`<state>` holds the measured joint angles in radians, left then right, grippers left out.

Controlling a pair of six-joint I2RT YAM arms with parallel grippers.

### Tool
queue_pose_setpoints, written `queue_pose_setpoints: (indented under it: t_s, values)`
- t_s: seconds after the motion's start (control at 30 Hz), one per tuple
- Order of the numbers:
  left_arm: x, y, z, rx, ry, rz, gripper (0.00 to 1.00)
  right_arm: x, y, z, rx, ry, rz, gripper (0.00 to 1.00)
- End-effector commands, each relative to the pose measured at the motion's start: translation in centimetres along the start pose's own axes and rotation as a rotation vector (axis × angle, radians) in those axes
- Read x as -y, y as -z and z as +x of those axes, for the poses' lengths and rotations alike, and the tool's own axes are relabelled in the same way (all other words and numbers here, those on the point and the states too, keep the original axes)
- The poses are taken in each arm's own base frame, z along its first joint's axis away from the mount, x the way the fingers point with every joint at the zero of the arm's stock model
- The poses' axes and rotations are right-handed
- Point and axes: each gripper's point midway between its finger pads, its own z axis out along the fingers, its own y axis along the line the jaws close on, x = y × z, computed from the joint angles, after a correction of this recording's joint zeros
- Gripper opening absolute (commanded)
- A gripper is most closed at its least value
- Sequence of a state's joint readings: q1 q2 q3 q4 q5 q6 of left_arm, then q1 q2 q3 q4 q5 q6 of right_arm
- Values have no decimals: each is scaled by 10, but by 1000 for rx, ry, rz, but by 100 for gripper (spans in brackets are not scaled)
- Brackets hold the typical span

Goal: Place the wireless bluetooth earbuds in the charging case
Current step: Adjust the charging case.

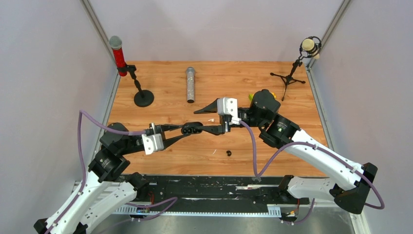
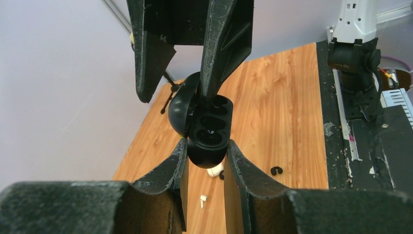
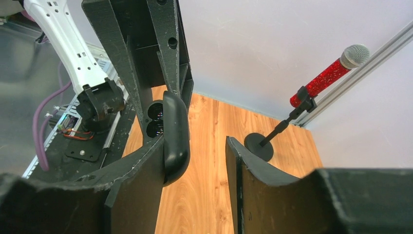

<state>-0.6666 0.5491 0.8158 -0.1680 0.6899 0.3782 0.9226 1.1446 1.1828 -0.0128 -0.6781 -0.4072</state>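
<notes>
– Pale walls are seen on three sides; what is enclosed by them?
– A wooden counter (image 1: 185, 157) is enclosed, and two arms are stretched over it from the near edge.
– What is set at the back?
– A red microphone (image 1: 117, 53) on a round-based stand is placed at the back left. A small microphone on a tripod (image 1: 309, 46) is placed at the back right, and a silver microphone (image 1: 190, 84) is laid flat between them.
– How are the grippers found?
– The left gripper (image 2: 207, 146) is clamped on the charging case (image 2: 210, 139). The case is held above the middle of the counter with its lid (image 2: 180, 109) swung open. The right gripper (image 3: 196, 146) is spread apart: one finger is pressed against the case by the sockets, and the other is seen clear of it.
– And the earbuds?
– A white earbud (image 1: 211, 120) is seen on the counter just behind the case. A black earbud (image 1: 229, 153) is seen nearer the front edge. Nothing is seen seated in the sockets.
</notes>
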Motion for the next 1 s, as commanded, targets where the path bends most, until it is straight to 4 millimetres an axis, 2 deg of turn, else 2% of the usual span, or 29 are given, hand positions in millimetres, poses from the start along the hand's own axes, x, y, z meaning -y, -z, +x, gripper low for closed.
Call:
queue_pose_setpoints:
  t_s: [0.0,0.2,0.53,0.7,0.97]
  values:
    - [8,1,0,13,-2,34,0,-4,0,-13,21,-17,-35,50]
    - [8,-1,12,-31,189,-12,0,-9,-3,-9,8,-74,-83,59]
    - [19,0,8,-9,142,59,0,21,-7,10,-52,-158,29,56]
    - [19,-1,11,-11,172,47,0,27,-5,17,-58,-218,26,56]
    - [11,-3,26,-23,288,-51,0,29,-5,49,-96,-439,-46,54]
